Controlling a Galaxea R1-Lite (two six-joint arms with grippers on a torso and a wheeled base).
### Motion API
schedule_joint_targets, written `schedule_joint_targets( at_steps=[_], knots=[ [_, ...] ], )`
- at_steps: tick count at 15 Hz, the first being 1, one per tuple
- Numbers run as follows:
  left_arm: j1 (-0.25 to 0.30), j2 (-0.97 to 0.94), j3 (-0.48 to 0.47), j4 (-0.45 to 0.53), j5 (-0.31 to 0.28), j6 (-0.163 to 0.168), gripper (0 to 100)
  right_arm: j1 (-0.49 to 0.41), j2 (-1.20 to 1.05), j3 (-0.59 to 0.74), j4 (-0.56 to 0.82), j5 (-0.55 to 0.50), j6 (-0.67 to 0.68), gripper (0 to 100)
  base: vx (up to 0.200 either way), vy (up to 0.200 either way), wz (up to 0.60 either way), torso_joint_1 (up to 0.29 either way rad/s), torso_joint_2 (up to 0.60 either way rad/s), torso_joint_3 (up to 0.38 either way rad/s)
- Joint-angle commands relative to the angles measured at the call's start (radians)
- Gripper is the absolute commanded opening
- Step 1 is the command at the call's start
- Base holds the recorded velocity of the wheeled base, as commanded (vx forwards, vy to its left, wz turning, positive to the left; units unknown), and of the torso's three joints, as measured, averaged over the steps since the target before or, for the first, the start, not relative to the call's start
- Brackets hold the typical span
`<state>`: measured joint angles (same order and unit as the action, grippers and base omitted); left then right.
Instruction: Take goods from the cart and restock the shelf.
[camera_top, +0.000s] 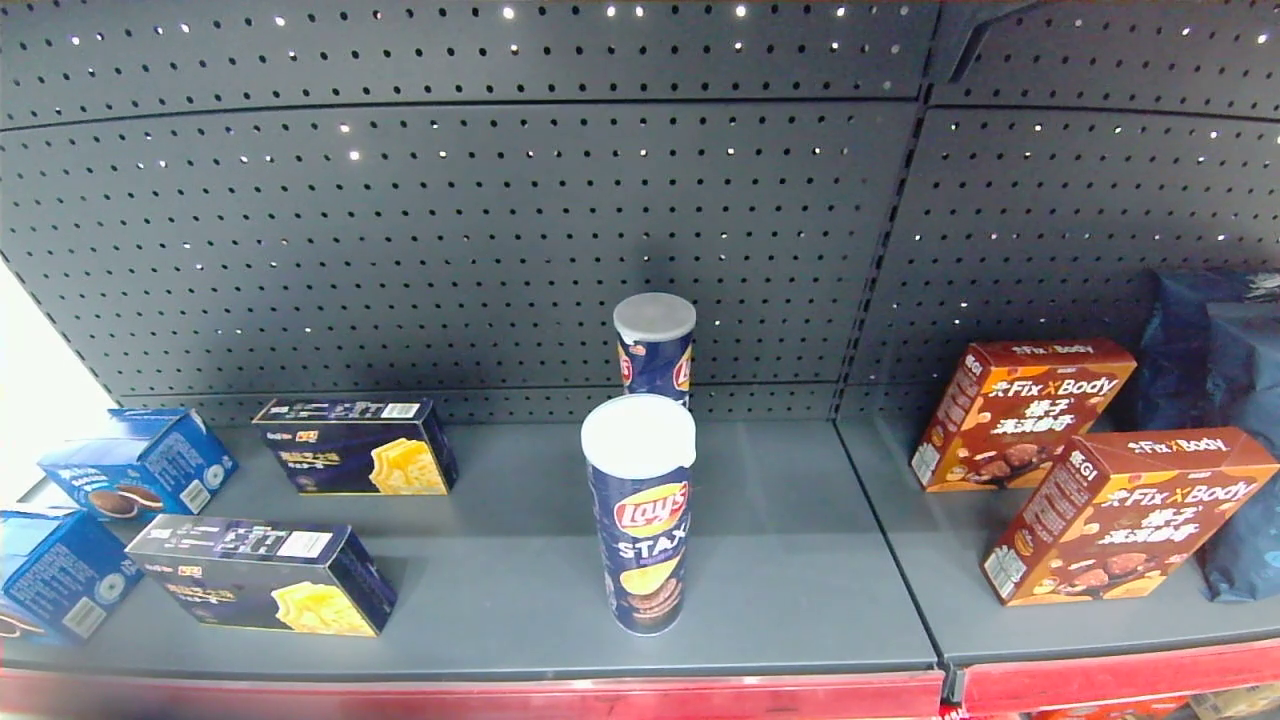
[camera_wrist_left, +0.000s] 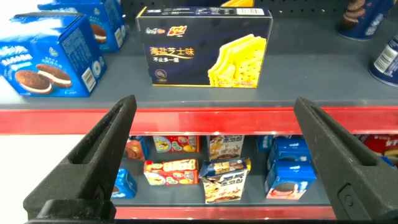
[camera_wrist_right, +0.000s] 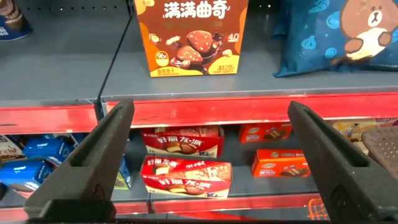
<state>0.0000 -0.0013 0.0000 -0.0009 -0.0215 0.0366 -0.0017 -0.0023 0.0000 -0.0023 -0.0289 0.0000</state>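
Both arms hang empty before the shelf (camera_top: 780, 560), in what looks like the pause between one placement and the next pick. The left gripper (camera_wrist_left: 214, 106) is spread wide, holding nothing, and a navy cracker box (camera_wrist_left: 205, 46) lies just beyond it over the red lip. The right gripper (camera_wrist_right: 210, 106) is equally wide and empty, with a brown box (camera_wrist_right: 191, 37) straight ahead and a blue bag (camera_wrist_right: 339, 34) beside that. Two cans stand on the shelf between the grippers' lines, the front can (camera_top: 640, 520) near the edge and the rear can (camera_top: 655, 345) behind it. The next move likely calls for turning to the cart and closing on fresh stock.
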Motion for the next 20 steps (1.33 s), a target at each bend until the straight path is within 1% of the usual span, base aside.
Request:
schedule_joint_targets(
  at_steps=[1, 2, 3, 4, 5, 6, 7, 8, 9, 10, 11, 12, 13, 14, 15, 16, 18, 20],
  knots=[
    [-0.002, 0.001, 0.0, 0.001, -0.054, 0.045, 100, 0.0, 0.002, 0.0, -0.001, 0.0, 0.0, 100, 0.0, 0.0, 0.0, 0.0, 0.0, 0.0],
    [-0.005, 0.009, -0.037, -0.001, -0.069, 0.051, 100, 0.0, 0.002, 0.0, -0.001, 0.0, 0.0, 100, 0.0, 0.0, 0.0, 0.0, 0.0, 0.0],
    [-0.031, 0.076, -0.144, -0.007, -0.09, 0.057, 100, 0.0, 0.002, 0.0, -0.001, 0.0, 0.0, 100, 0.0, 0.0, 0.0, 0.0, 0.0, 0.0],
    [-0.104, 0.207, -0.21, -0.007, -0.094, 0.097, 100, 0.0, 0.002, 0.0, -0.001, 0.0, 0.0, 100, 0.0, 0.0, 0.0, 0.0, 0.0, 0.0],
    [-0.199, 0.36, -0.295, -0.025, -0.106, 0.152, 100, 0.0, 0.002, 0.0, -0.001, 0.0, 0.0, 100, 0.0, 0.0, 0.0, 0.0, 0.0, 0.0],
    [-0.302, 0.486, -0.387, -0.048, -0.135, 0.158, 100, 0.0, 0.002, 0.0, -0.001, 0.0, 0.0, 100, 0.0, 0.0, 0.0, 0.0, 0.0, 0.0],
    [-0.38, 0.592, -0.486, -0.037, -0.137, 0.169, 100, 0.0, 0.002, 0.0, -0.001, 0.0, 0.0, 100, 0.0, 0.0, 0.0, 0.0, 0.0, 0.0],
    [-0.43, 0.696, -0.572, -0.036, -0.137, 0.177, 100, 0.0, 0.002, 0.0, -0.001, 0.0, 0.0, 100, 0.0, 0.0, 0.0, 0.0, 0.0, 0.0],
    [-0.445, 0.82, -0.676, -0.041, -0.144, 0.164, 100, 0.0, 0.002, 0.0, -0.001, 0.0, 0.0, 100, 0.0, 0.0, 0.0, 0.0, 0.0, 0.0],
    [-0.459, 0.909, -0.753, -0.041, -0.153, 0.14, 100, 0.0, 0.002, 0.0, -0.001, 0.0, 0.0, 100, 0.0, 0.0, 0.0, 0.0, 0.0, 0.0],
    [-0.471, 0.985, -0.811, -0.047, -0.19, 0.071, 100, 0.0, 0.002, 0.0, -0.001, 0.0, 0.0, 100, 0.0, 0.0, 0.0, 0.0, 0.0, 0.0],
    [-0.482, 1.051, -0.851, -0.061, -0.209, -0.014, 100, 0.0, 0.002, 0.0, 0.001, 0.0, 0.0, 100, 0.0, 0.0, 0.0, 0.0, 0.0, 0.0],
    [-0.491, 1.092, -0.854, -0.065, -0.209, -0.06, 100, 0.0, 0.002, 0.0, -0.001, 0.0, 0.0, 100, 0.0, 0.0, 0.0, 0.0, 0.0, 0.0],
    [-0.495, 1.104, -0.851, -0.065, -0.207, -0.07, 100, 0.0, 0.002, 0.0, -0.001, 0.0, 0.0, 100, 0.0, 0.0, 0.0, 0.0, 0.0, 0.0],
    [-0.506, 1.13, -0.818, -0.065, -0.206, -0.078, 100, 0.0, 0.002, 0.0, -0.001, 0.0, 0.0, 100, 0.0, 0.0, 0.0, 0.0, 0.0, 0.0],
    [-0.506, 1.147, -0.773, -0.076, -0.207, -0.076, 100, 0.0, 0.002, 0.0, -0.001, 0.0, 0.0, 100, 0.0, 0.0, 0.0, 0.0, 0.0, 0.0],
    [-0.506, 1.187, -0.693, -0.139, -0.201, -0.08, 100, 0.0, 0.002, 0.0, -0.001, 0.0, 0.0, 100, 0.0, 0.0, 0.0, 0.0, 0.0, 0.0],
    [-0.5, 1.218, -0.675, -0.146, -0.196, -0.078, 100, 0.0, 0.002, 0.0, -0.001, 0.0, 0.0, 100, 0.0, 0.0, 0.0, 0.0, 0.0, 0.0]
  ],
)
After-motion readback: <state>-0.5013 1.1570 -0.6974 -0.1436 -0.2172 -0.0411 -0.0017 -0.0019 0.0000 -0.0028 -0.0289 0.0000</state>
